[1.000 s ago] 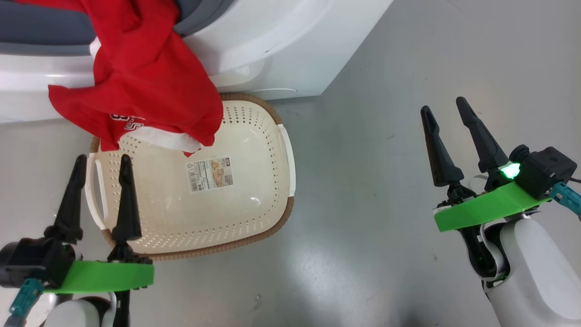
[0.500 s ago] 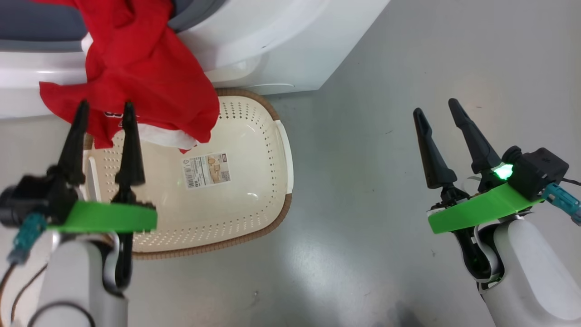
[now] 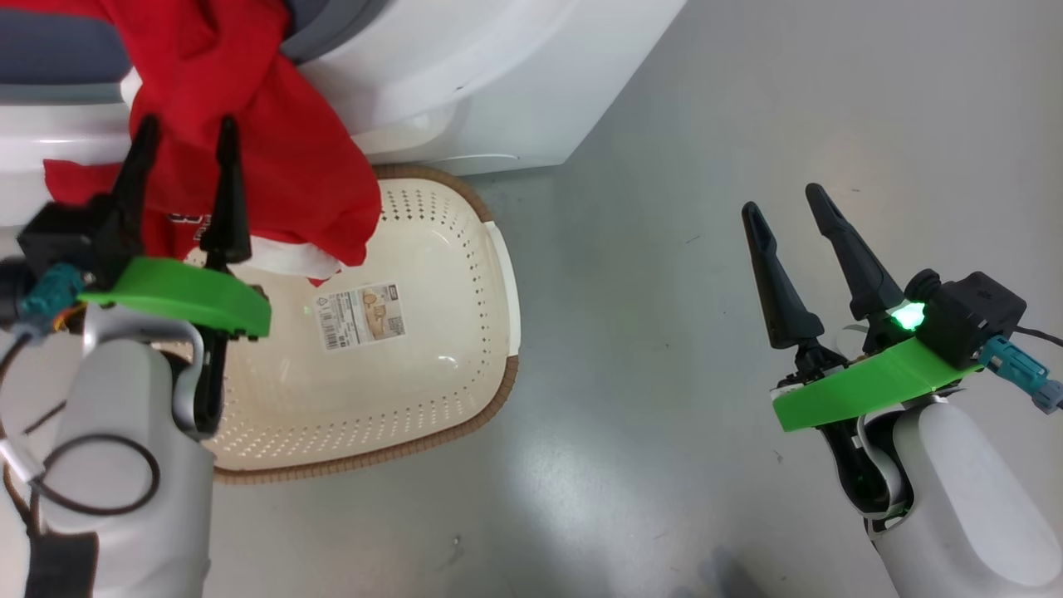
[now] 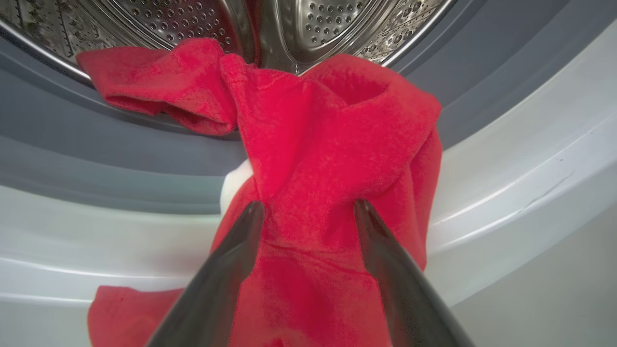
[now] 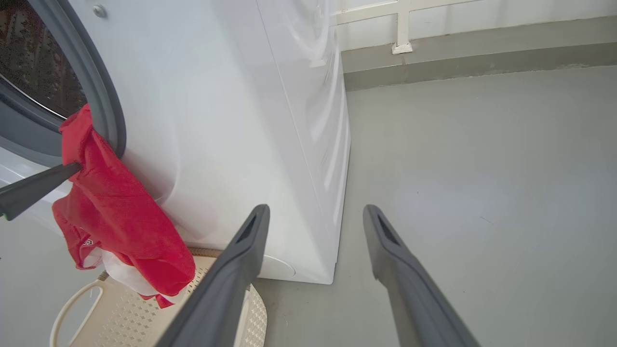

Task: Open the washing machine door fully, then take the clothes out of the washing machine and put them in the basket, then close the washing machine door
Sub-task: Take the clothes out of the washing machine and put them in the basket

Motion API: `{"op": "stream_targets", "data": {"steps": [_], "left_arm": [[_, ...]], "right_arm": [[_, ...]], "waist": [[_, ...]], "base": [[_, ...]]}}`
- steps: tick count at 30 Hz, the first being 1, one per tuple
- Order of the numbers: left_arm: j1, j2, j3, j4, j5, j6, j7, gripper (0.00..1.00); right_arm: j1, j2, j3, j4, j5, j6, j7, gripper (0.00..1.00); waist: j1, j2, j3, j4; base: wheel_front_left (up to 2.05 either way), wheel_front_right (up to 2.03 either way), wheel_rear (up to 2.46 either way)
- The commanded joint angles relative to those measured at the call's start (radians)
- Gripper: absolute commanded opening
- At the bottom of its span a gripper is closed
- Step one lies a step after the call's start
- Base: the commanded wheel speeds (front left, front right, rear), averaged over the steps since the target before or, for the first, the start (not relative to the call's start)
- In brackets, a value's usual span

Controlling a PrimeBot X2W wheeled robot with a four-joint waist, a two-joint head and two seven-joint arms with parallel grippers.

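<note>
A red garment with white parts, one of the clothes (image 3: pixel 282 158), hangs out of the washing machine (image 3: pixel 482 75) mouth and over the basket (image 3: pixel 498 390). In the left wrist view the clothes (image 4: pixel 328 125) spill over the grey rubber ring (image 4: pixel 144 154) below the steel drum (image 4: pixel 337 19). My left gripper (image 3: pixel 188 129) is open, its tips (image 4: pixel 308 205) against the hanging cloth, one on each side of a fold. My right gripper (image 3: pixel 782 199) is open and empty above the floor to the right. The washing machine door is out of view.
The cream basket (image 5: pixel 120 313) sits on the grey floor (image 3: pixel 664 166) right against the washing machine (image 5: pixel 241 120) front. To the machine's right, open floor (image 5: pixel 482 168) runs to a wall base at the back. The clothes (image 5: pixel 115 207) dangle over the basket's far end.
My left gripper has moved from beside the basket to the hanging red garment, still open. The head camera has shifted a little. The right arm has barely moved.
</note>
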Motion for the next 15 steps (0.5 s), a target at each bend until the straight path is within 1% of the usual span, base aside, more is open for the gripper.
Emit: {"op": "stream_targets", "data": {"steps": [1,5,12,13,14,15], "left_arm": [[-0.025,0.044,0.015,0.014,-0.012,-0.006,-0.005,1.00],[-0.054,0.056,-0.004,0.061,-0.022,-0.006,-0.005,1.00],[-0.118,0.086,-0.078,0.135,-0.082,-0.007,-0.005,1.00],[-0.123,0.092,-0.086,0.143,-0.089,-0.007,-0.005,0.98],[-0.128,0.096,-0.093,0.149,-0.095,-0.007,-0.005,0.82],[-0.132,0.100,-0.099,0.154,-0.101,-0.007,-0.005,0.52]], "right_arm": [[0.016,0.003,0.023,-0.017,-0.001,0.006,-0.006,1.00],[0.017,0.005,0.022,-0.017,-0.001,0.006,-0.006,1.00],[0.016,0.009,0.022,-0.019,-0.002,0.006,-0.006,1.00],[0.016,0.010,0.022,-0.019,-0.002,0.006,-0.006,1.00],[0.016,0.010,0.023,-0.019,-0.002,0.006,-0.006,1.00],[0.016,0.010,0.022,-0.018,-0.001,0.006,-0.006,1.00]], "waist": [[-0.0001,-0.0001,-0.001,-0.006],[-0.0001,-0.0001,-0.001,-0.011],[-0.0001,-0.0001,0.001,-0.016],[-0.0001,-0.0001,0.000,-0.017],[-0.0001,-0.0001,-0.001,-0.018],[-0.0001,-0.0001,-0.002,-0.019]], "base": [[0.00,0.00,0.00],[0.00,0.00,0.00],[0.00,0.00,0.00],[0.00,0.00,0.00],[0.00,0.00,0.00],[0.00,0.00,0.00]]}}
